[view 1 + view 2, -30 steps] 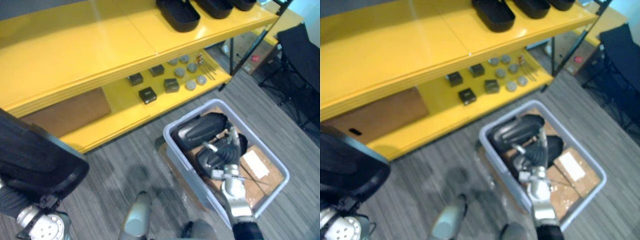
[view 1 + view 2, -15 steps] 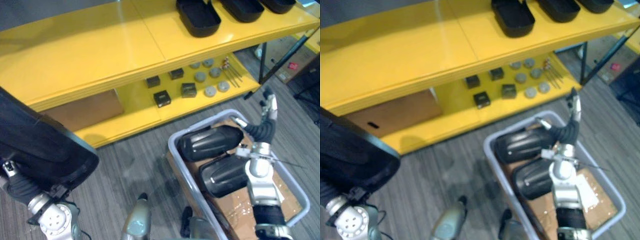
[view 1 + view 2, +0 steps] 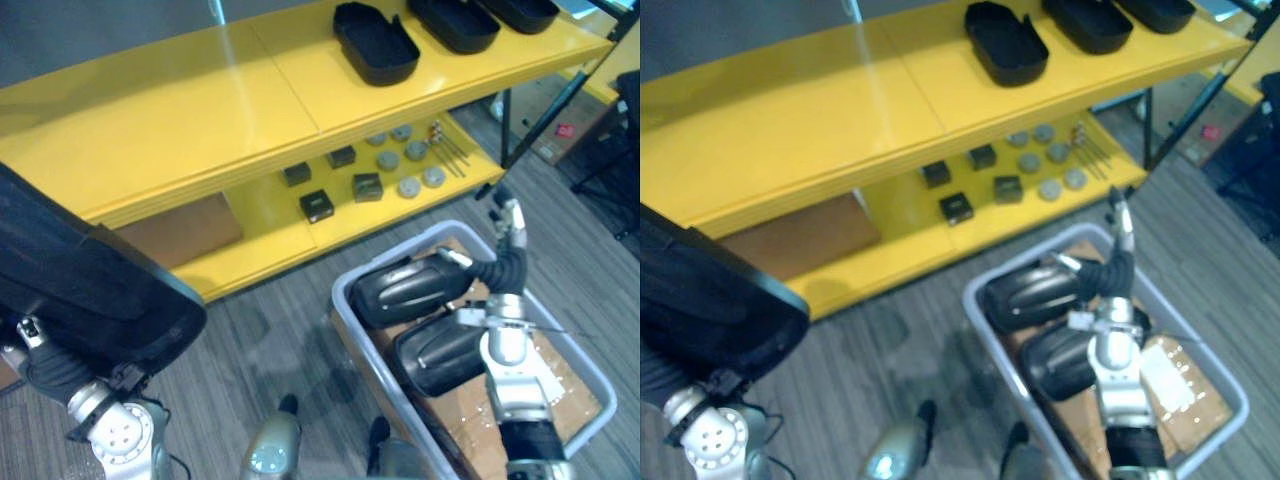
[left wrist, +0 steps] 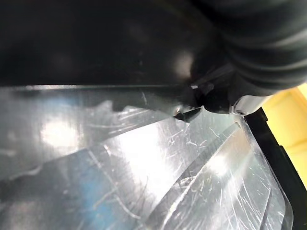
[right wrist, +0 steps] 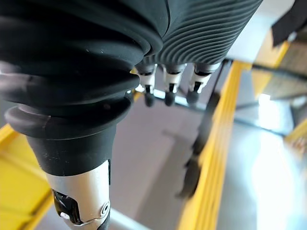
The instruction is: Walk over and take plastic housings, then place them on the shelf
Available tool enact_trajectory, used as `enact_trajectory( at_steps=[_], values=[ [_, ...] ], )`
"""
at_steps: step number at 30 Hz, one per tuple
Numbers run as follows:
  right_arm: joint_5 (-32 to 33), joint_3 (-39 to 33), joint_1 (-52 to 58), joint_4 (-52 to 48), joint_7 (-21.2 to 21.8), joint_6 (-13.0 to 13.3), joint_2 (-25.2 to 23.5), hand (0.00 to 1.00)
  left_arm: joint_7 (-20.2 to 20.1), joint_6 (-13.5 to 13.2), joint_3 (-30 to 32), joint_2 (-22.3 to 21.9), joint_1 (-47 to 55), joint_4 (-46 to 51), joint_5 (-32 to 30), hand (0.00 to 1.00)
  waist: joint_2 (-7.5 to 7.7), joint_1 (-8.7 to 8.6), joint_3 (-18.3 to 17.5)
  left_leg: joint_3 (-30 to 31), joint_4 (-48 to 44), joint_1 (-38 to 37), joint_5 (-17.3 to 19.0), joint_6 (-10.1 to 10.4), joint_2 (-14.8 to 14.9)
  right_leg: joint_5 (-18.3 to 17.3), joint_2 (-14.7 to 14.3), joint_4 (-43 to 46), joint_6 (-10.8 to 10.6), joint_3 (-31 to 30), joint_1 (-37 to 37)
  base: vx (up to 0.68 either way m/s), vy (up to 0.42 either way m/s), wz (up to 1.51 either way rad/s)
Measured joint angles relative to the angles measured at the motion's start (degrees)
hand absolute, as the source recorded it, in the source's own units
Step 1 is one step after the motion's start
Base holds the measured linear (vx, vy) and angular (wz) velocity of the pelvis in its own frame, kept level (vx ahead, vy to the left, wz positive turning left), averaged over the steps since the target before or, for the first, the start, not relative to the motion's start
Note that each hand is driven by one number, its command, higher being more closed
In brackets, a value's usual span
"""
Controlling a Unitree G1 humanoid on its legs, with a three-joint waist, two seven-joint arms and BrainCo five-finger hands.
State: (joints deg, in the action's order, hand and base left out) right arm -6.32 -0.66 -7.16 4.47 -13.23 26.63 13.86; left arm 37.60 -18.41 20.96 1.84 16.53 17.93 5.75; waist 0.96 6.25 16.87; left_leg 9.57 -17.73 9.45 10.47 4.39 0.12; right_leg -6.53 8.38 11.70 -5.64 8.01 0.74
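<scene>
A large black plastic housing [image 3: 85,285] rests over my left hand [image 3: 52,372] at the lower left, in front of the yellow shelf [image 3: 170,110]. The left wrist view shows its dark underside [image 4: 96,43] against the hand's ribbed cover. My right hand [image 3: 503,268] is raised above the grey bin [image 3: 345,300], open, with its fingers [image 5: 165,88] straight and its thumb out; it holds nothing. Two more black housings [image 3: 405,290] [image 3: 440,350] lie in the bin on cardboard. Other black housings [image 3: 375,40] [image 3: 455,20] sit on the shelf's top board.
The lower shelf board holds small black boxes [image 3: 320,205], grey discs [image 3: 408,185] and thin rods. A brown cardboard panel [image 3: 180,225] stands under the shelf at the left. A black post [image 3: 545,110] and a dark chair [image 3: 625,130] stand at the right.
My right hand has come up out of the bin and now stands open above it. The black housing on my left arm has risen further into view. The camera has shifted.
</scene>
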Motion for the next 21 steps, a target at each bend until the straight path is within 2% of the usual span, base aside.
enact_trajectory(
  at_steps=[2, 7, 9, 15, 17, 21],
  values=[
    [-0.05, 3.08, 0.15, 0.34, 0.80, 0.05, -0.39, 0.00, -0.12, 0.38, -0.08, -0.04, 1.05, 0.00, -0.19, 1.00, 0.13, 0.40, -1.02, 0.95, 0.43, -0.54, -0.33, -0.12, -0.53, 0.00, 0.41, -0.17, 0.00, 1.36, -1.01, 0.03, 0.004, 0.27],
    [0.21, 9.25, -0.68, 2.12, 1.90, 1.23, -2.59, 0.00, -0.12, 1.08, 0.36, -0.11, 3.97, 0.52, -3.94, 1.00, 0.45, 2.72, -4.31, 0.85, 1.38, -1.77, -1.67, -0.41, -1.63, 0.04, 1.61, -1.38, -0.06, 3.00, -2.88, 0.04, 0.015, 0.21],
    [1.17, 12.69, -2.49, 3.52, 2.69, 1.96, -3.81, 0.00, -0.12, 1.09, 0.41, -0.16, 5.26, 1.65, -4.00, 1.00, 0.49, 3.03, -4.63, 0.90, 1.45, -1.63, -1.75, -0.51, -1.65, 0.39, 1.54, -2.15, -0.33, 3.01, -3.11, -0.03, 0.000, 0.00],
    [3.33, 22.15, -3.19, 6.07, 4.89, 1.85, -6.95, 0.00, -0.17, 1.92, 0.36, -0.23, 4.34, 1.78, -4.71, 1.00, 0.47, 3.78, -5.85, 2.83, 5.40, -1.92, -3.30, -0.43, -2.14, 1.80, 1.70, -4.97, -0.33, 5.37, -4.76, -0.06, -0.006, 0.17],
    [3.25, 23.86, -3.62, 7.04, 4.87, 1.76, -7.69, 0.00, -0.18, 2.28, 0.75, -0.30, 4.56, 1.77, -4.82, 1.00, 0.45, 4.33, -5.96, 3.20, 6.26, -2.41, -3.96, -0.40, -1.95, 1.79, 1.62, -4.78, -0.32, 6.16, -5.23, -0.02, -0.020, 0.26],
    [3.30, 24.33, -4.33, 8.47, 4.68, 1.47, -7.62, 0.00, -0.54, 2.39, 1.56, -0.93, 6.60, 1.62, -4.28, 1.00, 0.31, 4.29, -6.01, 4.52, 7.67, -2.82, -4.93, -0.44, -1.82, 1.56, 1.59, -3.64, 0.06, 8.45, -5.91, -0.02, -0.017, 0.27]
  ],
)
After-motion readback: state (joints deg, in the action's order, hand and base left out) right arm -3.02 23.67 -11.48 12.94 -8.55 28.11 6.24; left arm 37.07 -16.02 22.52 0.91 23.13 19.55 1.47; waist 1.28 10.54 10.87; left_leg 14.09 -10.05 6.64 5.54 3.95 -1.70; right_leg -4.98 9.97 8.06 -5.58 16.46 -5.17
